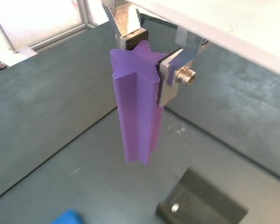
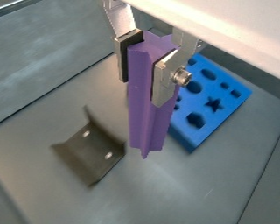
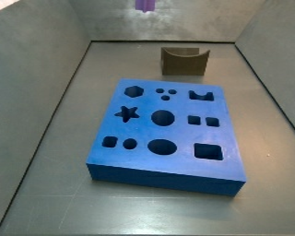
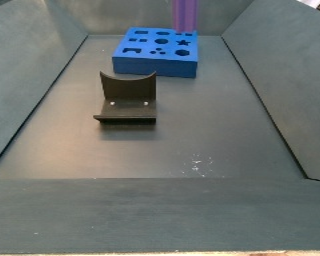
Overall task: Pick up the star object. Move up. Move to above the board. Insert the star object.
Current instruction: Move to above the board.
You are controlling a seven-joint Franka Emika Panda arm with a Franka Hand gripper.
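- The gripper (image 2: 147, 58), raised well above the floor, is clamped on the top end of the star object (image 2: 147, 105), which hangs upright.
- It looks light and rigid; its ridged sides suit a firm pinch near the top.
- It is light purple, tall and slender.
- Beyond and below lie the fixture (image 4: 127, 98) and the blue board (image 4: 160, 52).

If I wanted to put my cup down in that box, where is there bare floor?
The biggest bare patch is the floor in front of the fixture. A narrower strip separates the fixture from the board. The gripper, holding the star object, hangs in the air near the board, so that end is crowded.
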